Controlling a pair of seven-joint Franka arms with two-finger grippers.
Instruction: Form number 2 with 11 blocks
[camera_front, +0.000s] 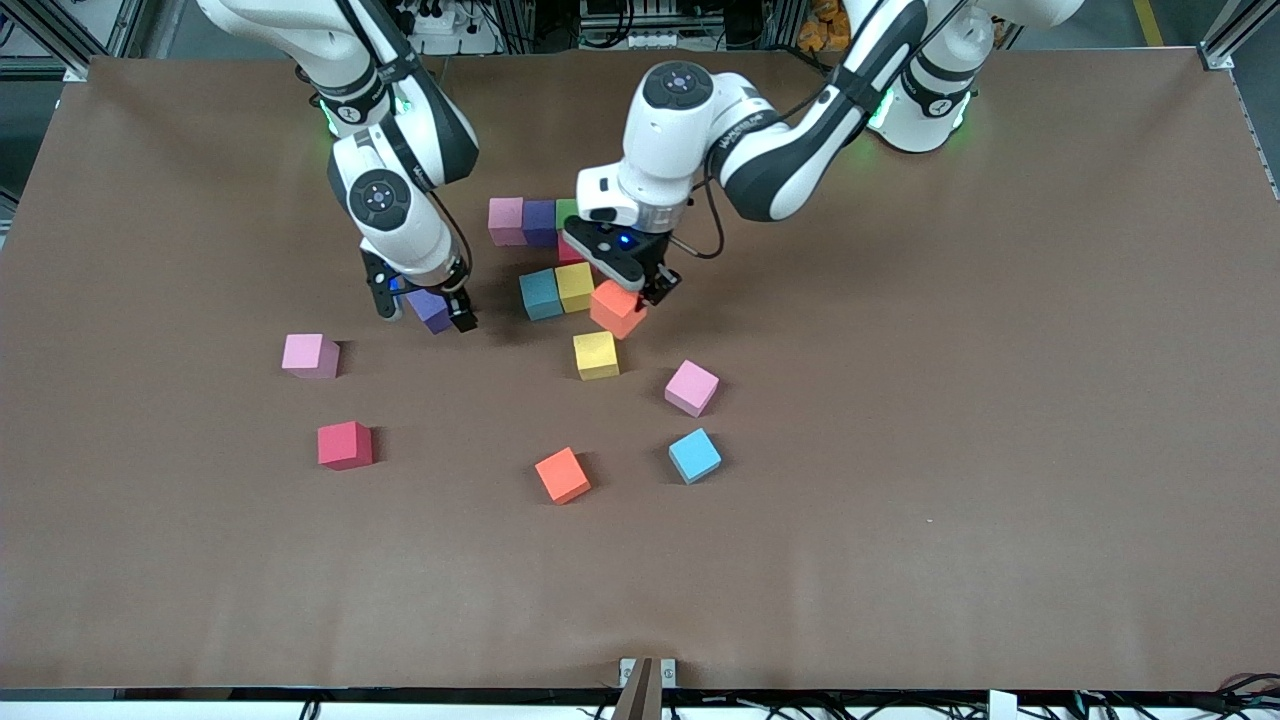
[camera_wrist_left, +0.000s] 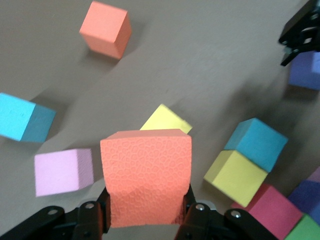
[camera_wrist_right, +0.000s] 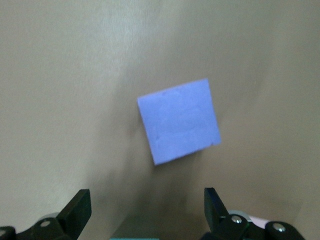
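— Brown matte table (camera_front: 900, 450) is carrying foam cubes; what's getting hidden?

— Left gripper (camera_front: 632, 292) is covering part of the unfinished number 2 (camera_front: 545, 255) mid-table, clamping an orange block (camera_front: 617, 308); loose yellow block (camera_front: 596, 355) at its 6 o'clock.

— Right gripper (camera_front: 428, 308)?

— Spreading wide, empty, over a purple block (camera_front: 430, 308).

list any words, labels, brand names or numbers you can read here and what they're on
No text can be read in any of the three views.
Left arm: a line of small dark lettering runs along the white link, too small to read.
Blocks, such as the orange block in the left gripper and the purple block under the right gripper: plain faces, no print.
Table: no label or sign.
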